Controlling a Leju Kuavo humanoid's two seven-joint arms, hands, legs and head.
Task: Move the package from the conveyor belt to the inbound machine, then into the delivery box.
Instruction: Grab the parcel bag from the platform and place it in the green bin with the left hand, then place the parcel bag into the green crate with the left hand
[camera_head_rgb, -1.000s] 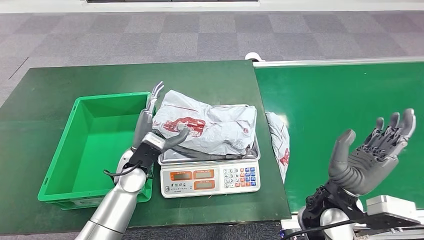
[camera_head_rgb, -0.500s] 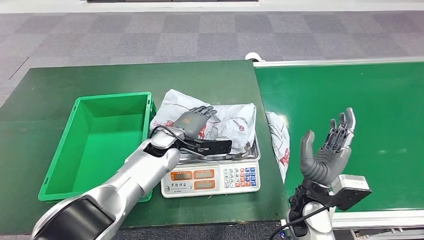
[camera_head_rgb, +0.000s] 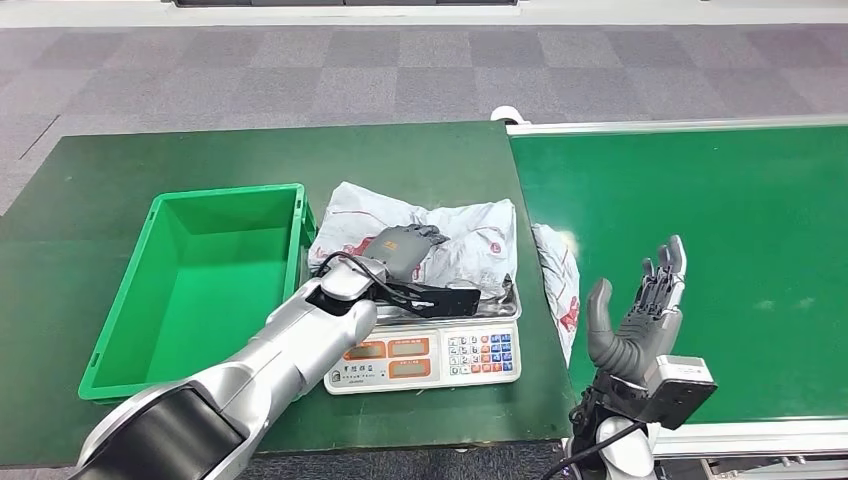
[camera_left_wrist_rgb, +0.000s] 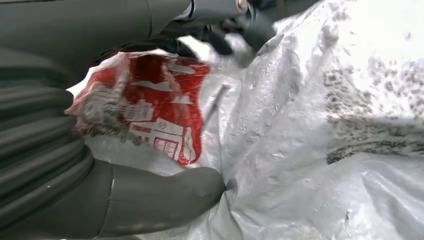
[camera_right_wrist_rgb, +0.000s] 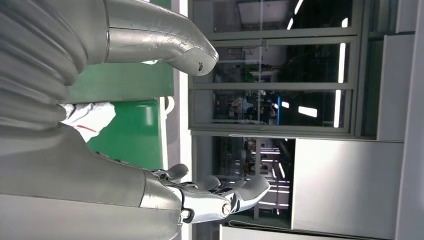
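The left hand (camera_head_rgb: 405, 247) grips the package (camera_head_rgb: 455, 240); right hand (camera_head_rgb: 640, 320) spread, holding nothing.

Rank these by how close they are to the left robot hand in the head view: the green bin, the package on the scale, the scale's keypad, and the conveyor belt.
1. Package: on the scale, directly under the left robot hand, which is on it.
2. Keypad: on the scale's front, toward the robot.
3. Green bin: left of the scale. Too close to call against the keypad.
4. Conveyor belt: far right.
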